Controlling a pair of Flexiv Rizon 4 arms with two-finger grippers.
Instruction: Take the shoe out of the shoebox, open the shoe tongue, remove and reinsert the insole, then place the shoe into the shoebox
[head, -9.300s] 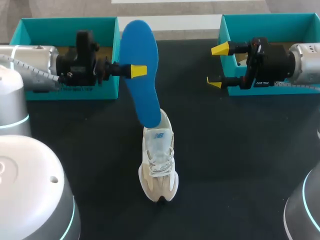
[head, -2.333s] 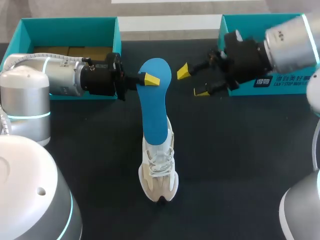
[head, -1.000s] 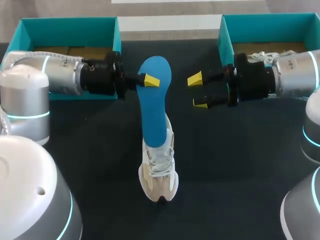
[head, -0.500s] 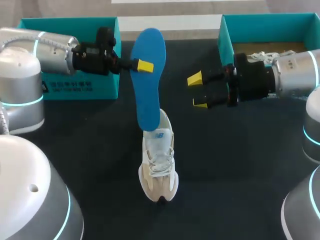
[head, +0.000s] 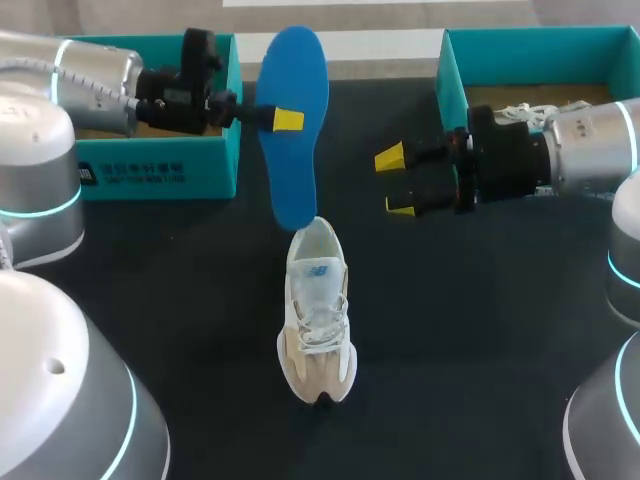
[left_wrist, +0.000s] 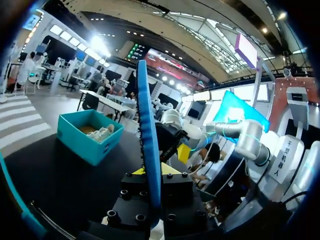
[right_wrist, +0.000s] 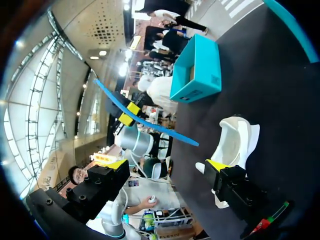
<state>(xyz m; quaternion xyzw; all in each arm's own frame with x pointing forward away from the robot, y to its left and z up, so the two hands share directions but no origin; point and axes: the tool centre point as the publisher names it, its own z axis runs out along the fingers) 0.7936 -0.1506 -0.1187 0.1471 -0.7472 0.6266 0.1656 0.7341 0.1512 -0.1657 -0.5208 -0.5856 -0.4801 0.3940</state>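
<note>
Above the shoe (head: 317, 320), left gripper (head: 285, 119) pinches the insole (head: 292, 160), one fingertip hidden behind it; right gripper (head: 395, 183) hangs spread, empty, nearby.

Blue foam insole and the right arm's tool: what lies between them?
Nothing. In the head view only bare black table shows between the blue foam insole and the right tool. The white laced shoe stands nearer the camera, outside that stretch.
</note>
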